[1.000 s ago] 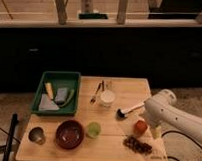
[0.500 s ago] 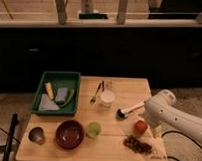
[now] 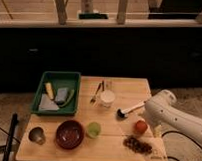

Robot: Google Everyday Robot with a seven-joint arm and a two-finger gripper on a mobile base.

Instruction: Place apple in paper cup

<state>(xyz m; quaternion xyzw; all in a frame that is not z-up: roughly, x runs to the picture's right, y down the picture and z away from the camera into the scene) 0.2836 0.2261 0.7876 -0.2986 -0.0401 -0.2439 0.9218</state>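
The apple, small and red-orange, lies on the wooden table near its right edge. The white paper cup stands upright at the table's middle back, apart from the apple and to its upper left. My white arm reaches in from the right. Its gripper is at the table's right edge, right beside the apple, largely hidden behind the arm's shell.
A pile of brown nuts lies in front of the apple. A white-handled black brush lies between cup and apple. A light-green cup, dark red bowl, metal cup, green tray and cutlery stand further left.
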